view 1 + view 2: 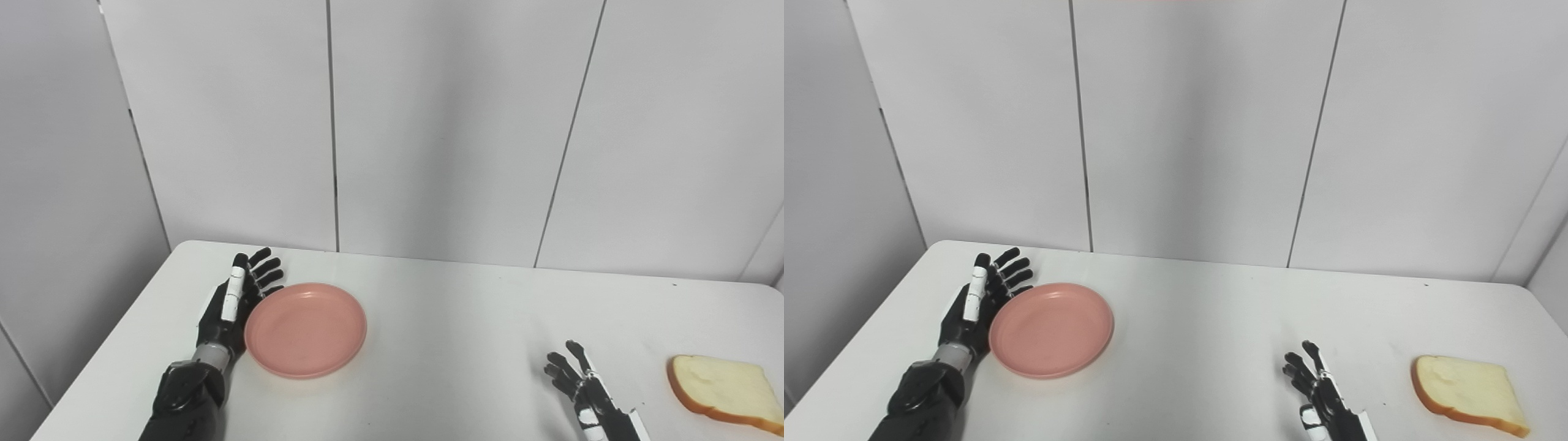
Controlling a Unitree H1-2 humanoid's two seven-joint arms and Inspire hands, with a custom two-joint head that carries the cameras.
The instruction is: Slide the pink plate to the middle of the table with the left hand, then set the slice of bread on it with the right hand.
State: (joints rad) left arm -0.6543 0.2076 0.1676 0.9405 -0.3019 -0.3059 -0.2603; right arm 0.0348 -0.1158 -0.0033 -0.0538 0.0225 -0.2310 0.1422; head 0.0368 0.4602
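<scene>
A round pink plate (pixel 305 328) lies on the white table (pixel 441 318), left of the middle, with nothing on it. My left hand (pixel 236 300) stands edge-on right against the plate's left rim, fingers stretched out and apart, holding nothing. A slice of bread (pixel 726 392) with a brown crust lies flat near the table's right front corner. My right hand (pixel 582 392) rests low at the front, open with fingers spread, a short way left of the bread and not touching it.
Pale grey wall panels (pixel 429 122) rise directly behind the table's far edge. The table's left edge runs close beside my left arm (pixel 184 398). Bare tabletop lies between the plate and my right hand.
</scene>
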